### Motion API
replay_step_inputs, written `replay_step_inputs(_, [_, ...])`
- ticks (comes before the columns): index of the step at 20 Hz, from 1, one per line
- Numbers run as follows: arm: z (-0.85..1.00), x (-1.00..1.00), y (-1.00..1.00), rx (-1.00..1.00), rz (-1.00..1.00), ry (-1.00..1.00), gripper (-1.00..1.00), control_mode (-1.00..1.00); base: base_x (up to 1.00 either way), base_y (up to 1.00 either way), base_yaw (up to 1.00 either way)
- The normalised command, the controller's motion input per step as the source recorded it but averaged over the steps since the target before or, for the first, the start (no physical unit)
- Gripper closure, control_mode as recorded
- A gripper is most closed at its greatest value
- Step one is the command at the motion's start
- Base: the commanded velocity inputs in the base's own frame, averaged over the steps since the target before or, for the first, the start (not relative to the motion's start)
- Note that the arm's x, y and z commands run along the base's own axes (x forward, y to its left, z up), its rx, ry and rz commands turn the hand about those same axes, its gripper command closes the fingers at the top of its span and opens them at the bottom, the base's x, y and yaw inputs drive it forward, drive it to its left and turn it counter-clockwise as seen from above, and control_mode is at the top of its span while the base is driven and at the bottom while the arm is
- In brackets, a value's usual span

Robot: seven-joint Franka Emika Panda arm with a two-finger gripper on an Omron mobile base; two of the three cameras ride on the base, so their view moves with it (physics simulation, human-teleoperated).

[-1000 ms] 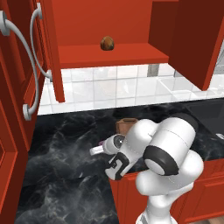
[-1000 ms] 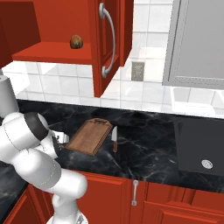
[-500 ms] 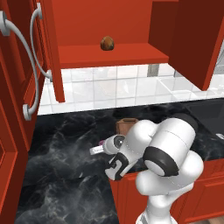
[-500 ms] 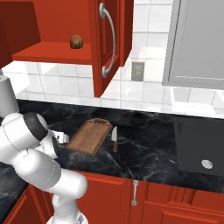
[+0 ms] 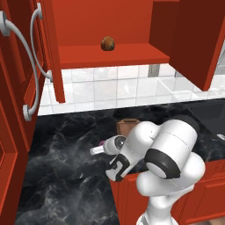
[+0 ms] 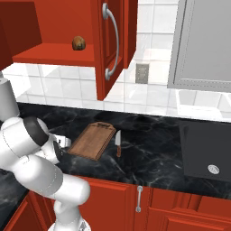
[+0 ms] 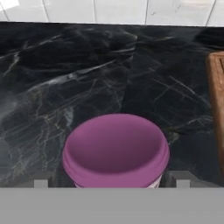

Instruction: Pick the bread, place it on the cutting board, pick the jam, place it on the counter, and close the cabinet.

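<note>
The jam [image 7: 115, 151] is standing upright on the black marble counter [image 7: 65, 78], sitting squarely between the two fingertips [image 7: 41, 183] of the gripper [image 7: 112, 183], which are spread wide with a gap showing on each side of the jar, so nothing is being gripped. The cutting board [image 6: 92, 140] is lying just to the jar's right, a knife [image 6: 117, 143] beside it. The bread [image 5: 107, 43] is resting on the shelf of the open red cabinet [image 5: 110, 55]
</note>
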Motion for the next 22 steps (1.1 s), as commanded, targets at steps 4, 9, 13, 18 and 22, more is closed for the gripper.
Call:
replay_step_inputs(4, [0.37,0.0,0.0,0.0,0.0,0.0,-1.0,-1.0,0.0,0.0,0.0])
replay_step_inputs(9, [0.54,0.0,0.0,0.0,0.0,-0.01,-1.0,-1.0,0.0,0.0,0.0])
replay_step_inputs(13, [0.67,0.0,0.0,0.0,0.0,0.0,-1.0,-1.0,0.0,0.0,0.0])
replay_step_inputs(18, [0.73,0.0,0.0,0.0,0.0,0.0,-1.0,-1.0,0.0,0.0,0.0])
replay_step_inputs(22, [0.7,0.0,0.0,0.0,0.0,0.0,-1.0,-1.0,0.0,0.0,0.0])
